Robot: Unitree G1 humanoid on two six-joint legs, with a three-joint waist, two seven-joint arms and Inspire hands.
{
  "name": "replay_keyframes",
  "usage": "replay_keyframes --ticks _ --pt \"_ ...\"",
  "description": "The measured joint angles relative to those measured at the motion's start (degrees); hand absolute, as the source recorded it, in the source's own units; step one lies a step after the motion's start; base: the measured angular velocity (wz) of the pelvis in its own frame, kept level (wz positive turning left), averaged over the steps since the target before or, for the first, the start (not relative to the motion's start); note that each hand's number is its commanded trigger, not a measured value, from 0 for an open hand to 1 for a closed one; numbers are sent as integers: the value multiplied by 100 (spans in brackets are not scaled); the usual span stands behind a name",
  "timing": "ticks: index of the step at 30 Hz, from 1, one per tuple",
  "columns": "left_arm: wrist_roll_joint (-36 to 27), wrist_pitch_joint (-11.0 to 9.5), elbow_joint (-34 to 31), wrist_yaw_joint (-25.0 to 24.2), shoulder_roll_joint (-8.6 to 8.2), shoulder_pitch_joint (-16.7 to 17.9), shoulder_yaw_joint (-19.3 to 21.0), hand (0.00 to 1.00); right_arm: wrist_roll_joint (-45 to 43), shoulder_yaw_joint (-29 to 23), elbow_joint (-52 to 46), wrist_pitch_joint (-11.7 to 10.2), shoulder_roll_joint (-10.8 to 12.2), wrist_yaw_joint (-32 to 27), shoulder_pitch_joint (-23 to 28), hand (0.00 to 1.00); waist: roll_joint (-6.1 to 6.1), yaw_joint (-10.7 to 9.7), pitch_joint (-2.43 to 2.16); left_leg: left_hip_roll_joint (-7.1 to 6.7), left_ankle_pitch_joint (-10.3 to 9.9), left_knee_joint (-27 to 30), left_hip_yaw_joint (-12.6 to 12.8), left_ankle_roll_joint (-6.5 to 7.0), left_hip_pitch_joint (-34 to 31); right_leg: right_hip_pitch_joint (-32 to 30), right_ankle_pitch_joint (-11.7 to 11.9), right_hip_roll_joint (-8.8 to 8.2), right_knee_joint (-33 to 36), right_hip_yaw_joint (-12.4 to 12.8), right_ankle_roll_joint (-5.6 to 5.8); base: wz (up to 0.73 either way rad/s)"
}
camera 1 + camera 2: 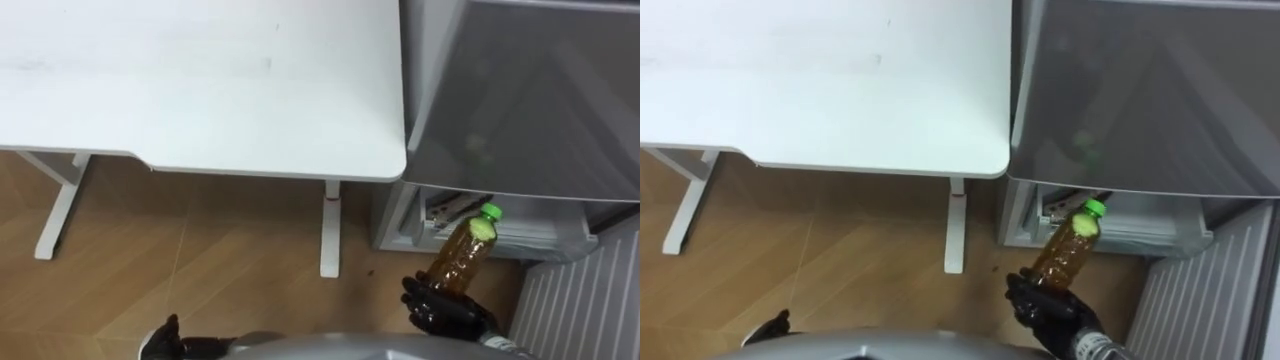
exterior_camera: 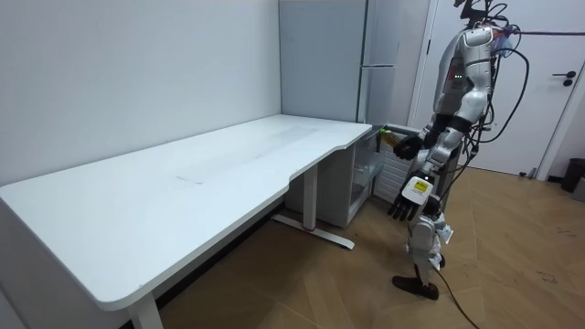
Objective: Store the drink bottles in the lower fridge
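My right hand [image 1: 445, 310] is shut on a bottle [image 1: 462, 255] of amber drink with a green cap, gripping it round the base. The bottle tilts with its cap towards the open lower compartment [image 1: 470, 212] of the grey fridge [image 1: 530, 90], just in front of the opening. In the room view I stand facing the fridge [image 2: 320, 55] with the bottle [image 2: 391, 139] held out at waist height. My left hand [image 1: 165, 338] hangs open at my side, low on the left.
A white desk [image 1: 200, 80] stands directly left of the fridge, its corner leg [image 1: 330, 230] close to the lower compartment. The ribbed inside of the lower fridge door [image 1: 585, 300] stands swung out on my right. Wooden floor lies under the desk.
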Motion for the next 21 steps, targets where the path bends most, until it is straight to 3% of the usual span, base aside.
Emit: replay_keyframes --ticks 4,9,14,21 --pt "151 1 31 -92 -66 -23 -30 0 1018 -1 -1 -10 24 -297 -154 100 88 4 30 3 0 -11 45 0 -11 -40 0 2 4 41 0 -6" --pt "277 -2 32 -68 -42 -117 -210 0 2578 26 -3 -198 107 -442 -427 100 107 50 13 1 30 9 41 -3 -180 -258 1 1 9 40 -2 0" --pt "472 -4 50 -79 8 -164 -237 0 3017 3 160 -328 187 -507 -798 100 88 17 19 2 37 78 8 -1 -447 -518 6 -4 82 26 -10 2" --pt "468 27 402 -120 131 -674 -559 0 3489 -15 460 -305 218 -605 -1400 100 120 37 46 -48 86 130 -94 27 -800 -789 16 -48 87 -78 -10 8"
